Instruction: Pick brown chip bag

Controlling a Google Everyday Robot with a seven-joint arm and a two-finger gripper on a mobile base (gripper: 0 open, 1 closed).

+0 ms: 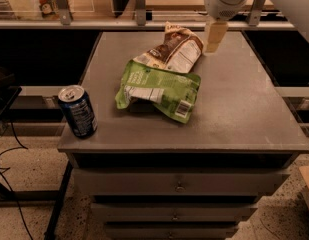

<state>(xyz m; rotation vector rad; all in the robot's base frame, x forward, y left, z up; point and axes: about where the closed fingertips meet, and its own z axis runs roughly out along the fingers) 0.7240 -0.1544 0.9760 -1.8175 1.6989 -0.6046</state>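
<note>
The brown chip bag (175,52) lies crinkled at the back middle of the grey table (234,109), dark brown and tan with a white label panel facing up. Its front edge rests against the bright green bag (159,88). My gripper (214,36) hangs from the white arm at the top right. It is just right of the brown bag's far end, well above the table and apart from the bag. It holds nothing that I can see.
A blue soda can (77,111) stands upright at the table's front left corner. Drawers (179,186) sit below the tabletop. A shelf rail with metal posts (139,6) runs behind the table. Cables lie on the floor at the left.
</note>
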